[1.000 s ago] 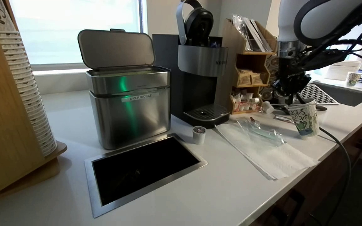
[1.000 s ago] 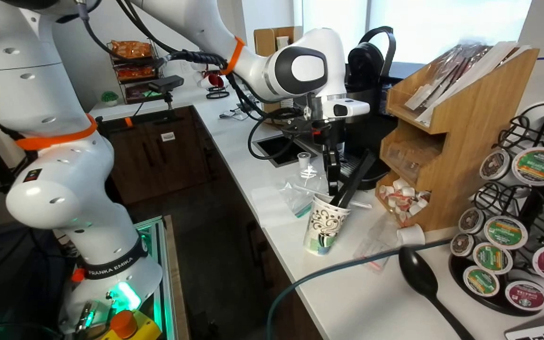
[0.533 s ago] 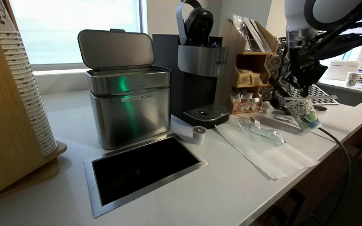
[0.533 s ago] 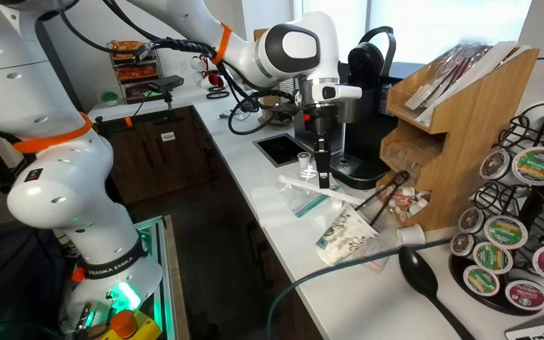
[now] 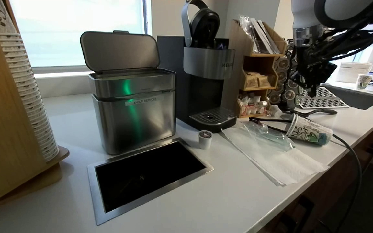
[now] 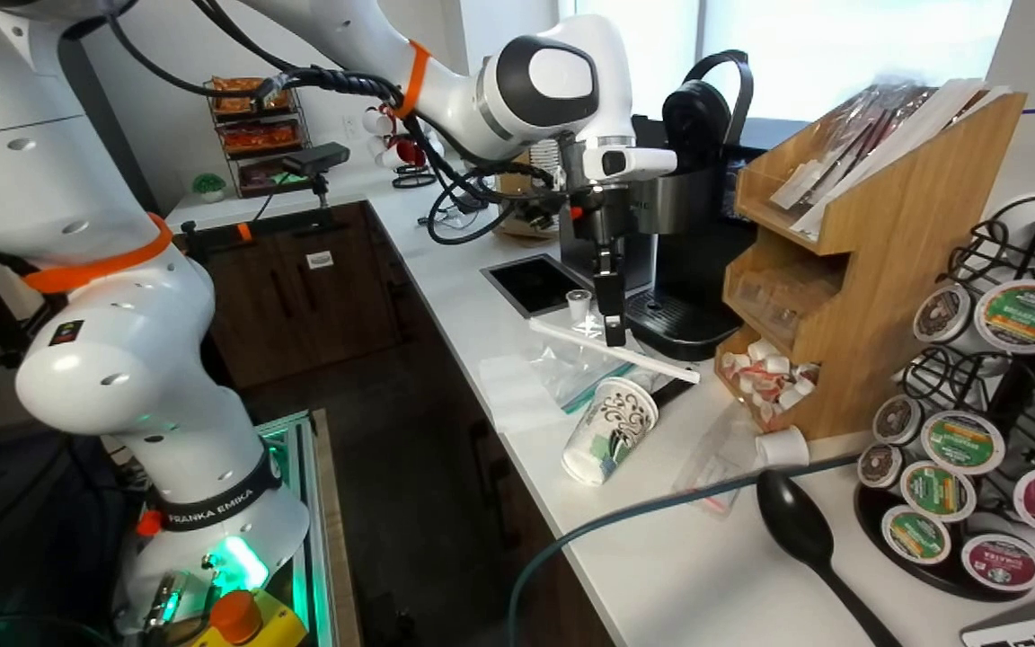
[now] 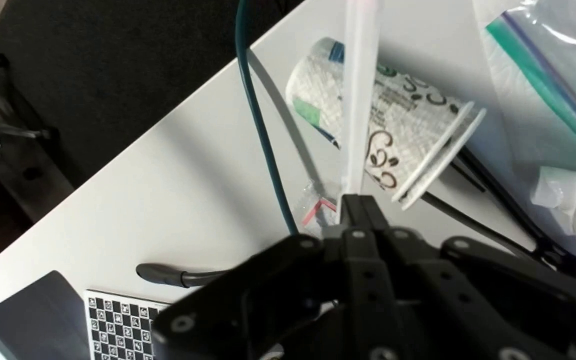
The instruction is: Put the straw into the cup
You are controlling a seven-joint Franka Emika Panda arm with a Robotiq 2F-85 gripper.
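Note:
A white paper cup [image 5: 307, 130] with brown swirls and a green patch lies on its side near the counter's front edge; it also shows in the other views [image 6: 612, 431] [image 7: 403, 120]. Two rims show at its mouth, one inside another. Black tongs [image 7: 518, 212] stick out of the mouth and rest on the counter [image 5: 267, 120]. My gripper [image 7: 359, 197] is shut on a long white straw [image 7: 360, 95], which extends across in front of the cup in the wrist view. In an exterior view the gripper [image 6: 614, 331] holds the straw [image 6: 639, 360] crosswise above the counter, above the cup.
A zip bag [image 6: 571, 359] lies on a paper towel [image 5: 290, 168] beside the cup. A blue-green cable [image 6: 643, 509] runs behind the cup's base side. A black spoon [image 6: 796, 517], wooden organiser [image 6: 931, 234], pod rack [image 6: 1025, 319], coffee machine [image 5: 207, 63] and steel bin [image 5: 138, 123] stand around.
The cup with the tongs stood leaning, then tipped, and now lies on its side. My gripper has risen and shifted slightly, the straw still in it.

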